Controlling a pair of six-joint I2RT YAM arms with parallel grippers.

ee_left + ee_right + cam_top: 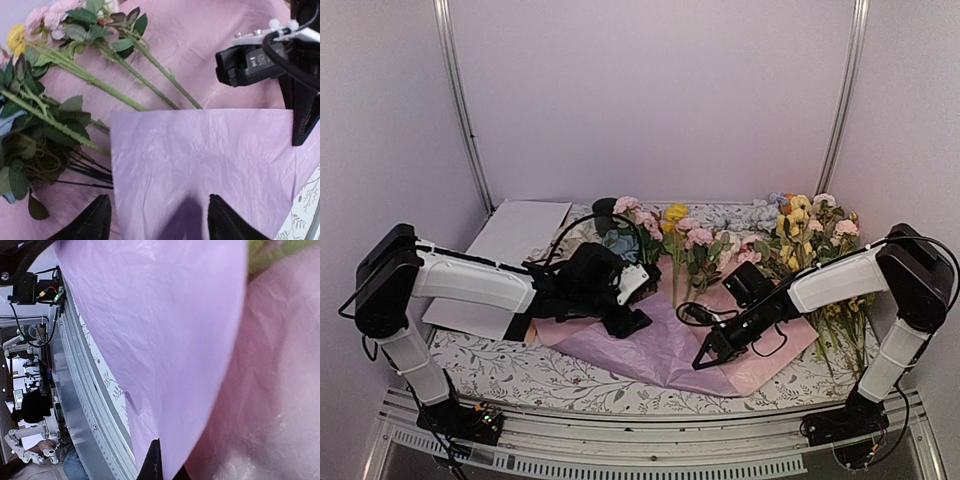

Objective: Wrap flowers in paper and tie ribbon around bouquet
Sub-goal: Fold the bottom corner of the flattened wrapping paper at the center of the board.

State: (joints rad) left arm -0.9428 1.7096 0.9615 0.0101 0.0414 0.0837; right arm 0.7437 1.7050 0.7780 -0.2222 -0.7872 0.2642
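Two grippers are at work on the paper (655, 352), whose lilac layer is folded over its pinkish one. The right gripper (704, 360) is closed on the paper's near edge, and in its wrist view a lilac flap is seen pinched at its tips and raised. The left gripper (632, 322) is held just above the paper's left part with its jaws parted. Nothing is seen between them, only lilac sheet beneath. The flowers (642, 232) are laid with their heads beyond the paper's far edge. Their stems (127, 82) are set on the pink layer, and the lower ends are hidden under the lilac fold. The ribbon cannot be made out with certainty. A loose pile (810, 235) of other blooms is seen off the paper's right edge, and a white sheet (520, 235) off its left.

The wrapping fold is judged to be the step in hand; tying is not yet begun. To do it well, the pinched flap should be carried low and slowly over the stems, so that the soft sheet is neither torn nor dragged from under the bunch. The stems should be pinned through the paper by the left gripper while the flap is drawn across. The fold should be slanted, so that a cone is formed, narrow at the stem ends and wide at the heads, which should be left uncovered.
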